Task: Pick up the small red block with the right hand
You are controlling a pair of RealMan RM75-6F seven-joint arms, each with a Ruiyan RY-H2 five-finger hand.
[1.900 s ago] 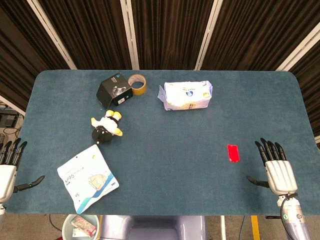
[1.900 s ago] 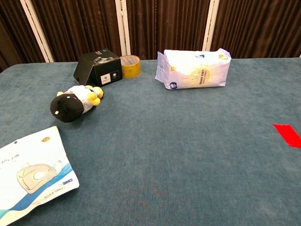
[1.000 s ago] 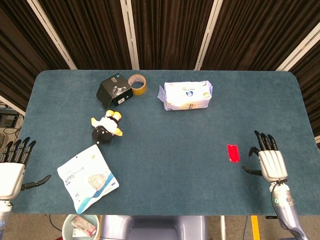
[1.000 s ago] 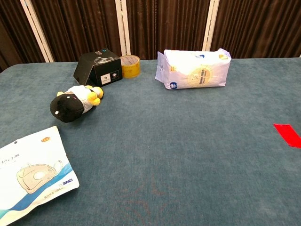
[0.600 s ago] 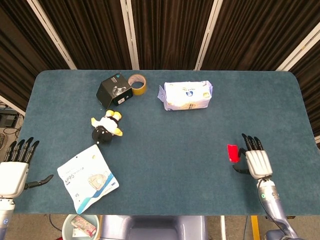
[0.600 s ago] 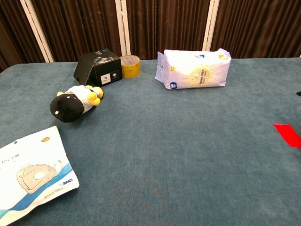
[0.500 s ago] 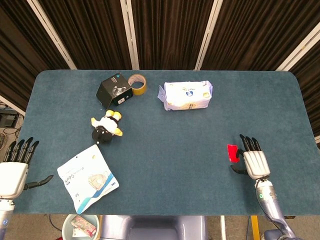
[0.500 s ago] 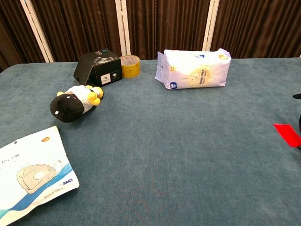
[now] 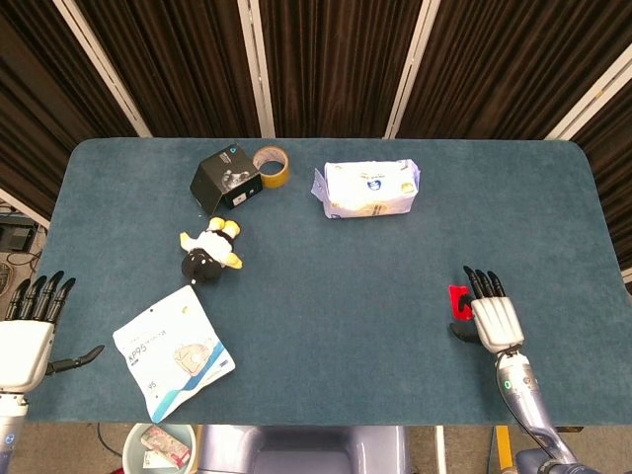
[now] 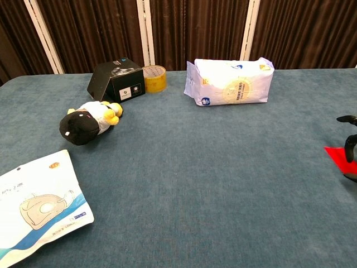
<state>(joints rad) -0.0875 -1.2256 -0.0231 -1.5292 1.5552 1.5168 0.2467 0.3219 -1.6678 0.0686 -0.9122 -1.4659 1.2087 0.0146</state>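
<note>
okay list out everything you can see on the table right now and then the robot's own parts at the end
red block: one, red, flat on the table right of centre, partly under the right hand
tissue pack: one, white, far centre
tape roll: one, tan, far left, beside the box
box: one, black, far left
plush toy: one, black, white and yellow, left of centre
mask pouch: one, white and blue, near left
table: one, blue cloth
left hand: open, near left edge
right hand: open, over the block

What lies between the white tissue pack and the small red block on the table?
Only bare blue tabletop lies between the white tissue pack and the small red block; the head view shows this best.
</note>
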